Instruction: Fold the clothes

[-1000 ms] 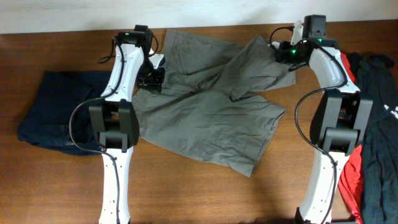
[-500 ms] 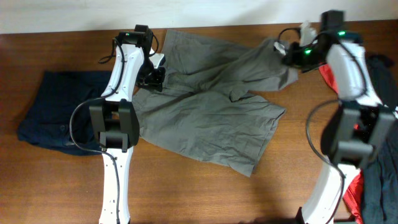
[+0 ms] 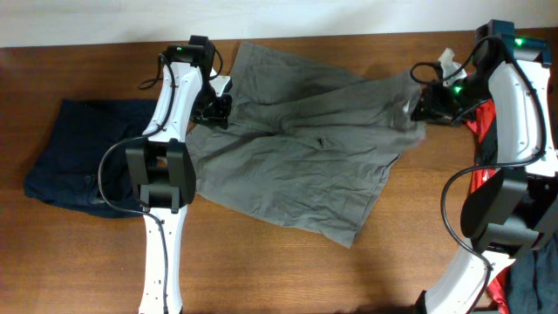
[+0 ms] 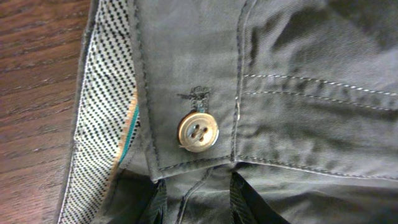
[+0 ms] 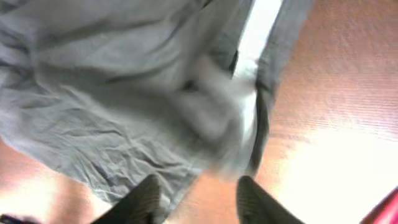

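1 grey shorts (image 3: 296, 174), 1 navy bndl (image 3: 70, 161)

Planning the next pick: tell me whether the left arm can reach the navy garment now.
Probably yes: the navy garment lies uncovered beside the left arm, nothing between; but its fingers are part open on the grey shorts.

The left arm (image 3: 172, 98) and right arm (image 3: 513, 92) have white links, black joints, black cables, green lights.
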